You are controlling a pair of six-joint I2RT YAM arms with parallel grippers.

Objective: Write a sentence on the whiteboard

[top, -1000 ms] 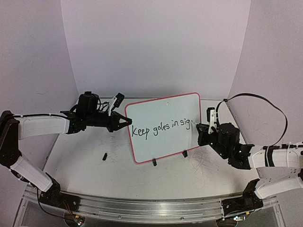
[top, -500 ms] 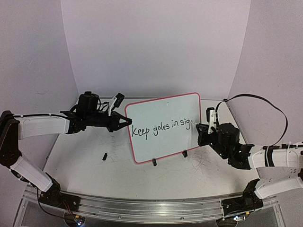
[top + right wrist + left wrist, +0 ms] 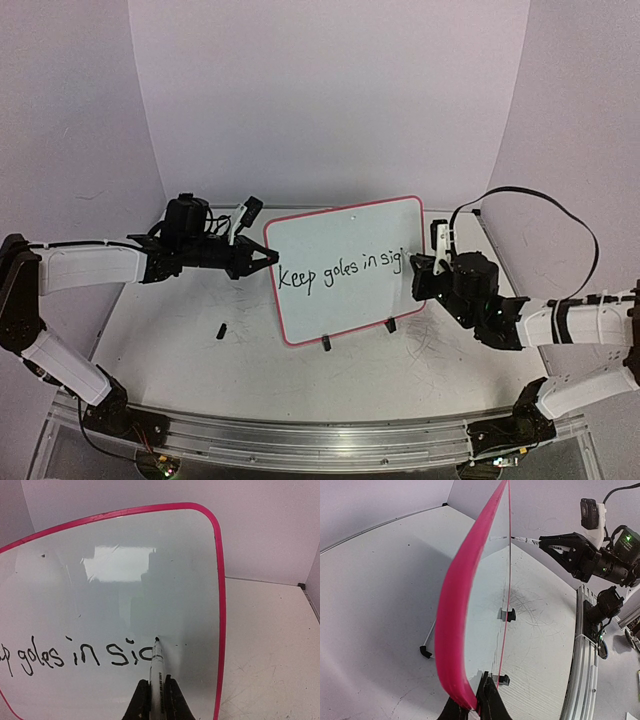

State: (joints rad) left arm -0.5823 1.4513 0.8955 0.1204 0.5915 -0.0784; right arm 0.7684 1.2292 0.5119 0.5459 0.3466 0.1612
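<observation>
From above, the whiteboard (image 3: 345, 300) stands on its two black clip feet (image 3: 325, 343) about midway between the left and right edges of the tabletop (image 3: 160, 335), nearer the near edge, with its face leaning back. The sentence (image 3: 340, 268) runs across it in one slanted line and reads "Keep goles in sig". The left hand (image 3: 262, 258) is clamped on the board's left border. The right hand (image 3: 422, 272) sits at the board's right border, at the end of the writing; it holds a white marker. A small black piece (image 3: 220, 329) lies on the tabletop toward the left edge, apart from the board.

From the left wrist, the whiteboard (image 3: 454, 620) is seen edge-on, and the left hand (image 3: 475, 706) is closed tight on its pink border. Across the board the right hand (image 3: 543, 540) points a marker (image 3: 522, 539) at the writing face.

From the right wrist, the right hand (image 3: 156, 700) is closed narrow on the marker (image 3: 157, 672), which stands between its fingers (image 3: 142, 700) — the black tip touches the whiteboard (image 3: 125, 580) at the last letter. The sentence (image 3: 75, 655) shows here as "goles in si" plus a "g" partly hidden by the marker. Bare tabletop (image 3: 270, 645) lies past the right border.
</observation>
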